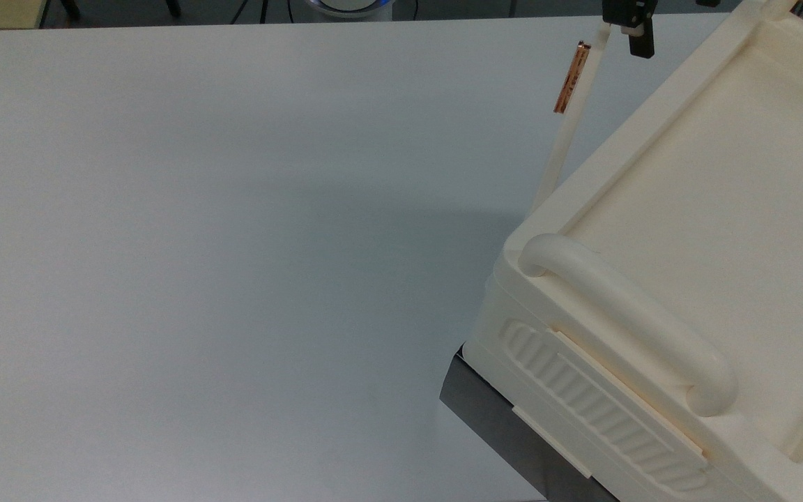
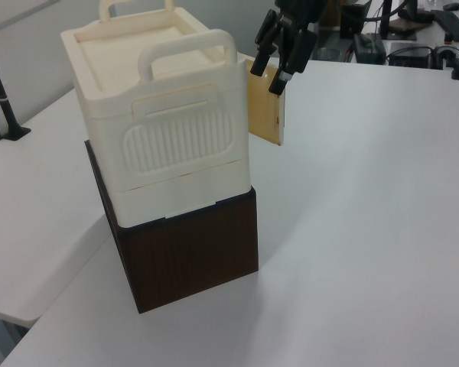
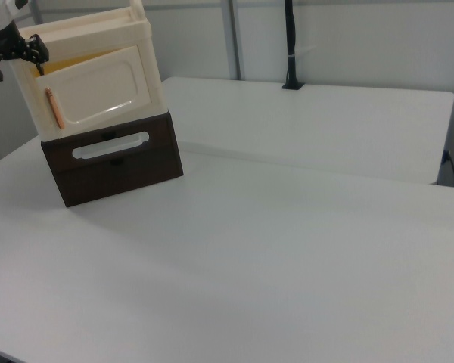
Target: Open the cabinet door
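Cabinet door [image 2: 265, 107] stands partly ajar, so your end effector [image 2: 278, 47], fingers spread apart, reaches to the inner side of its top free edge to swing it wider.

A broad white worktop [image 1: 234, 244] fills most of the top view, evenly lit, with a soft grey shadow across its middle. Along the upper edge of the top view runs a dark floor strip [image 1: 164, 10], with a tan corner at the upper left. In the right view a second white table [image 3: 325, 121] stands behind the worktop, against a pale wall [image 3: 363, 41], and a black pole [image 3: 290, 45] rises from a clamp at its far edge. In the left view another black pole [image 2: 1, 99] stands at the left edge on a side table, and dark office equipment [image 2: 413, 38] crowds the upper right.
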